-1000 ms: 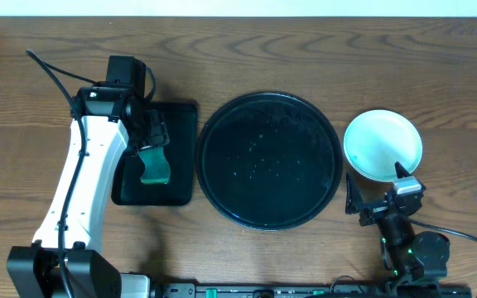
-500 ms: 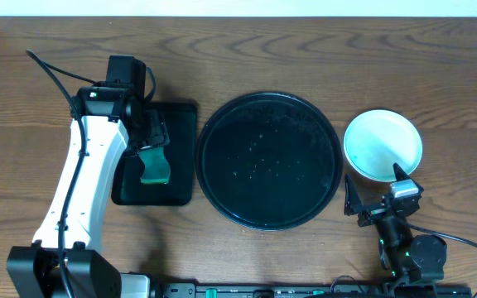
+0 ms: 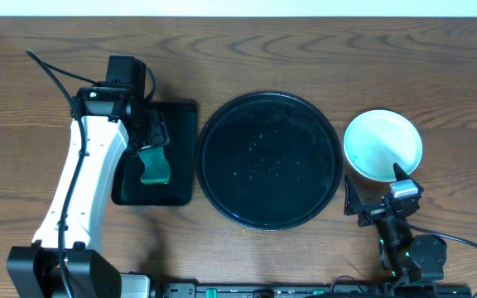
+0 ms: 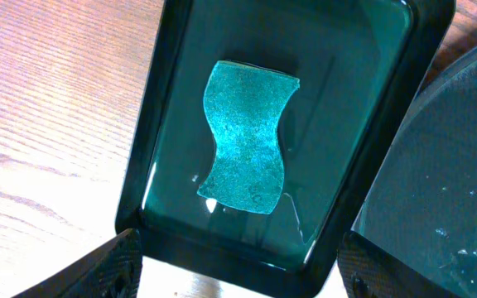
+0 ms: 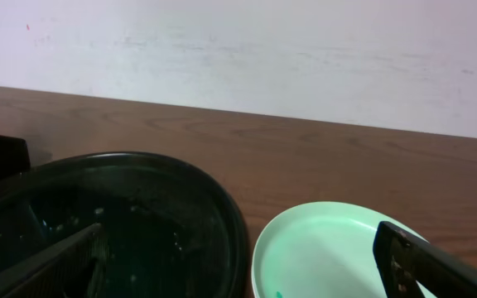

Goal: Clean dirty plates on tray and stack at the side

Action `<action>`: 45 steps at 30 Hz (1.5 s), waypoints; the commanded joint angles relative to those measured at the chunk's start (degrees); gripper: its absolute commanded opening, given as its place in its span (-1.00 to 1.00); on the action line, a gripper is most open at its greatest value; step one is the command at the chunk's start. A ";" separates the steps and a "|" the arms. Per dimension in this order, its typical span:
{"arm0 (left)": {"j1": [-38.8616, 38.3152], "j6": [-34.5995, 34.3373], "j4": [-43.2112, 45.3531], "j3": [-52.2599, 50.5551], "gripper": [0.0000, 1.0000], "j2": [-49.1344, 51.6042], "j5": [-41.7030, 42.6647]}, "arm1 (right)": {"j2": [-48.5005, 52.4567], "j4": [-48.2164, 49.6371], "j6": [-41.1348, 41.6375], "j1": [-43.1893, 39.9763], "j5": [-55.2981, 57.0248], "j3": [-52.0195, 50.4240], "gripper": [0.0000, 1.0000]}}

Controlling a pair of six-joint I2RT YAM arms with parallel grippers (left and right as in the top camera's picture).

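Observation:
The round black tray (image 3: 211, 122) lies mid-table with only wet specks on it; its rim also shows in the right wrist view (image 5: 222, 203) and the left wrist view (image 4: 437, 124). A pale mint plate (image 3: 383, 146) sits on the wood right of the tray, topmost there; what lies under it is hidden. It carries a tiny teal speck near its left rim. My right gripper (image 3: 375, 187) hovers open just in front of that plate, holding nothing (image 5: 238, 269). Open and empty too, my left gripper (image 3: 156, 135) hangs over a teal sponge (image 4: 247, 138).
The sponge (image 3: 153, 165) lies in a small rectangular dark green tray (image 3: 180, 116) left of the black tray, almost touching it. The left arm's white link (image 3: 77, 182) runs along the table's left side. A pale wall stands behind the table (image 5: 238, 50).
The right gripper has barely moved. The left arm, sponge and tray have not moved.

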 commanded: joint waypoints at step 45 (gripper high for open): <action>0.72 7.50 63.80 -70.14 0.52 -75.17 -1.79 | -0.52 0.04 -0.63 -0.35 0.11 -0.28 0.99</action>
